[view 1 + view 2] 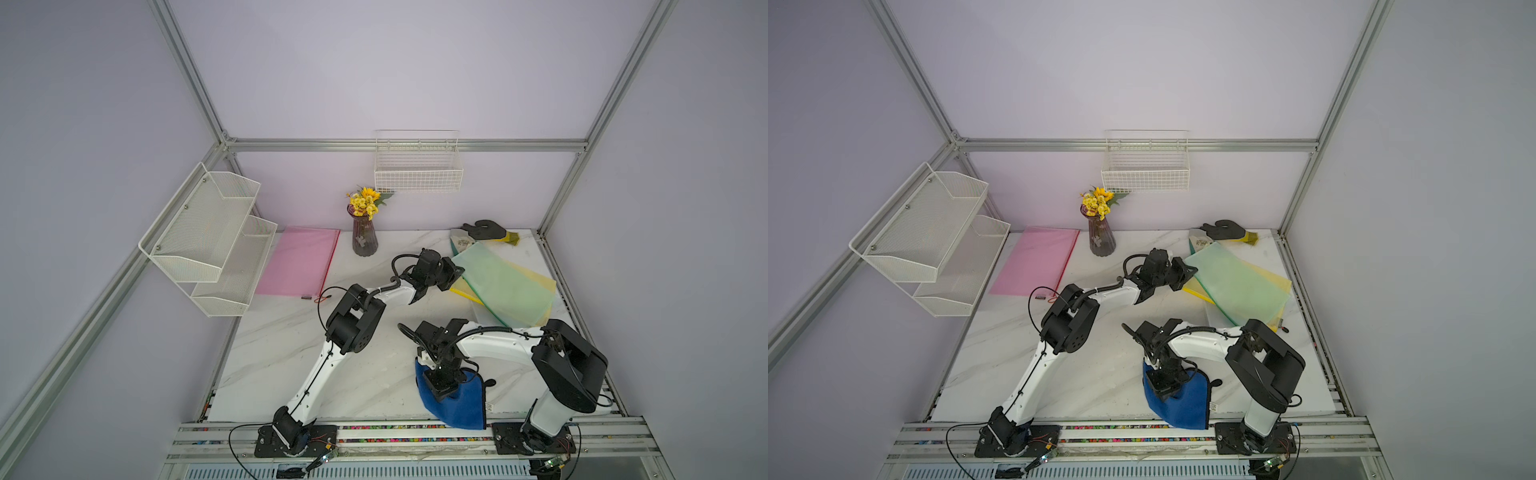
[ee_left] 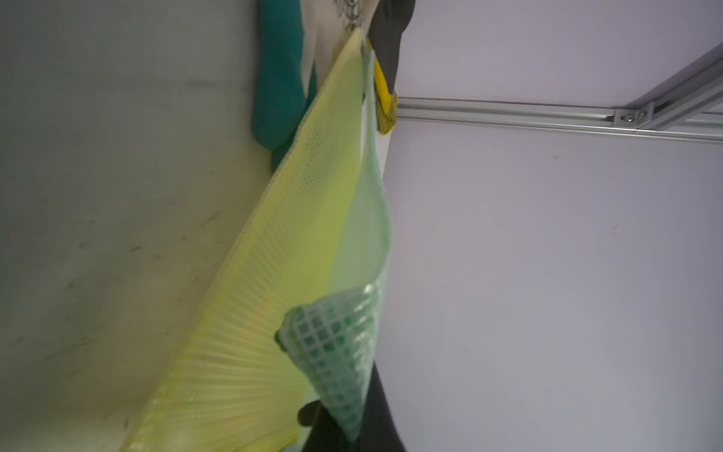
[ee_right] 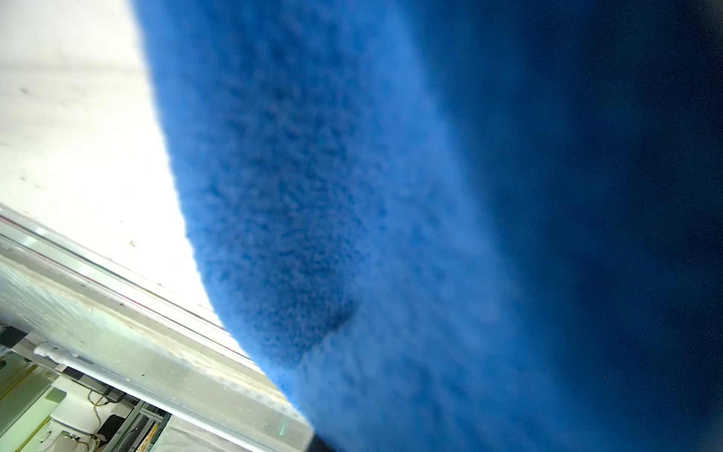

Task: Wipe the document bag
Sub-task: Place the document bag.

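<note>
A translucent green document bag (image 1: 503, 286) (image 1: 1237, 286) lies at the back right, on top of a yellow one (image 1: 547, 286) (image 2: 274, 274). My left gripper (image 1: 459, 272) (image 1: 1192, 272) (image 2: 352, 422) is shut on the green bag's near-left corner (image 2: 336, 344), which is raised and curled off the yellow bag. Close to the table's front edge, my right gripper (image 1: 442, 390) (image 1: 1165, 388) points down and is shut on a blue cloth (image 1: 457, 409) (image 1: 1183, 409) (image 3: 391, 195). The cloth drapes below it and hides the jaws in the right wrist view.
A pink document bag (image 1: 299, 262) lies at the back left, next to a vase of yellow flowers (image 1: 365, 232). Gloves (image 1: 484, 230) sit behind the green bag. A white mesh shelf (image 1: 208, 237) hangs on the left wall, a wire basket (image 1: 417, 174) on the back wall.
</note>
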Controlling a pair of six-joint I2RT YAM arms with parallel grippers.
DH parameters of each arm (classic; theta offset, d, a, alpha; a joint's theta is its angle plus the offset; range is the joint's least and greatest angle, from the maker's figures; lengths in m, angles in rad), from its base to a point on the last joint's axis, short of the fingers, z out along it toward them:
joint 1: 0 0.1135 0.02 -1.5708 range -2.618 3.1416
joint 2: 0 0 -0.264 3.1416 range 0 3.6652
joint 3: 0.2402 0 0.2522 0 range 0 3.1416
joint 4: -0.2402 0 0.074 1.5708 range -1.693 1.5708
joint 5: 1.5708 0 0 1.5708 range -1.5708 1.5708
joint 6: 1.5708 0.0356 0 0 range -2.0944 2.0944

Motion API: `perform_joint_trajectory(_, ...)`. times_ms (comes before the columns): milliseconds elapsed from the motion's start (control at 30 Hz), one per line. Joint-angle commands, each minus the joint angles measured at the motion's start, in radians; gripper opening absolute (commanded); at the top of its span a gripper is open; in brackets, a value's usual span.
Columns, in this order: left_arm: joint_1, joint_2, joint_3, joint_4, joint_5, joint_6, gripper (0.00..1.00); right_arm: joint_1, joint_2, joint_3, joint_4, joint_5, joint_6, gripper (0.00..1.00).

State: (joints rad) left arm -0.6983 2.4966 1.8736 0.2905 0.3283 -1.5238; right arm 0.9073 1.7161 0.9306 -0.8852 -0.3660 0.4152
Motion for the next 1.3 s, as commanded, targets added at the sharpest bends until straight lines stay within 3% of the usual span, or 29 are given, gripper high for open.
perform_joint_trajectory(0, -0.022, -0.076, -0.052, 0.130, -0.084, -0.029, 0.00, 0.026, 0.100, -0.096, 0.267, 0.123, 0.028, 0.00)
perform_joint_trajectory(100, -0.047, -0.115, -0.140, 0.137, -0.190, -0.061, 0.00, 0.026, 0.103, -0.089, 0.245, 0.131, 0.027, 0.00)
perform_joint_trajectory(567, -0.089, -0.111, -0.238, 0.297, -0.409, -0.290, 0.00, 0.027, 0.118, -0.082, 0.233, 0.101, 0.013, 0.00)
perform_joint_trajectory(800, -0.101, -0.096, -0.198, 0.286, -0.343, -0.237, 0.01, 0.028, 0.112, -0.090, 0.245, 0.091, 0.008, 0.00)
perform_joint_trajectory(833, -0.101, -0.098, -0.201, 0.293, -0.329, -0.227, 0.10, 0.028, 0.113, -0.093, 0.249, 0.089, 0.006, 0.00)
perform_joint_trajectory(900, -0.104, -0.116, -0.218, 0.298, -0.297, -0.207, 0.40, 0.029, 0.115, -0.093, 0.252, 0.085, 0.004, 0.00)
perform_joint_trajectory(967, -0.103, -0.142, -0.221, 0.275, -0.253, -0.168, 0.49, 0.028, 0.114, -0.094, 0.256, 0.085, 0.005, 0.00)
perform_joint_trajectory(1033, -0.106, -0.165, -0.224, 0.257, -0.214, -0.138, 0.64, 0.028, 0.114, -0.095, 0.262, 0.079, 0.002, 0.00)
perform_joint_trajectory(1167, -0.106, -0.189, -0.242, 0.263, -0.145, -0.136, 0.74, 0.029, 0.123, -0.093, 0.277, 0.067, 0.005, 0.00)
perform_joint_trajectory(1267, -0.097, -0.178, -0.179, 0.189, 0.010, -0.110, 0.81, 0.029, 0.132, -0.088, 0.282, 0.059, 0.001, 0.00)
